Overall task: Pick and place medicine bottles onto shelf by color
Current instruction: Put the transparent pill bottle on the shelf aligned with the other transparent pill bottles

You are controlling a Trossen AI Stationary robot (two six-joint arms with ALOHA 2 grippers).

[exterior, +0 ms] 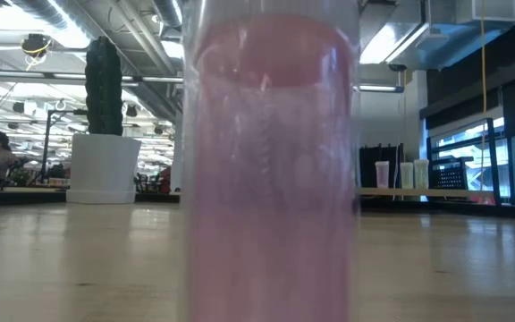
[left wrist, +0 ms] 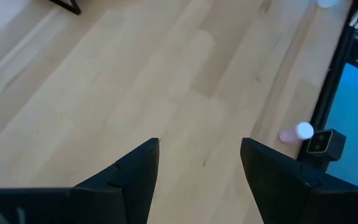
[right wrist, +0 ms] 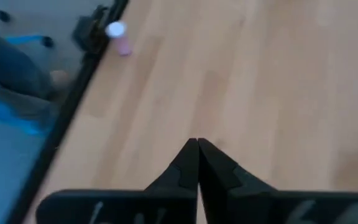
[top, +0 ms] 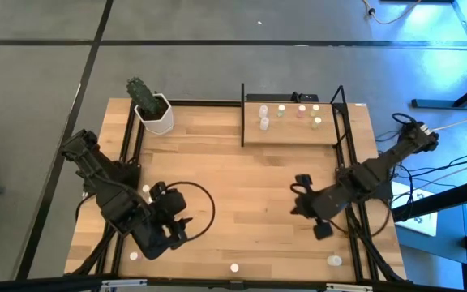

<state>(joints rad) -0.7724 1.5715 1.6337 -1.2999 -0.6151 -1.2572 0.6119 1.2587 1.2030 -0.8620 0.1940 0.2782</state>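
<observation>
The shelf (top: 290, 128) stands at the table's far edge, right of centre, with several medicine bottles (top: 264, 123) upright on its board. Loose bottles stand on the table: one by the left arm (top: 147, 191) and three along the near edge (top: 134, 256), (top: 234, 267), (top: 334, 260). A pink one (exterior: 271, 161) fills the low view. My left gripper (top: 185, 221) hovers open over bare wood at the near left, nothing between its fingers (left wrist: 199, 144). My right gripper (top: 297, 207) hovers shut and empty at the right (right wrist: 197, 146). Each wrist view shows a white-capped pink bottle by the table's rim (left wrist: 298, 132), (right wrist: 118, 34).
A white hexagonal pot with a cactus (top: 154, 112) stands at the far left corner. Black frame rails (top: 128, 142) run along the table's left and right sides. Bare wood (top: 242, 191) lies between the two arms. Cables (top: 452, 174) trail off the table's right side.
</observation>
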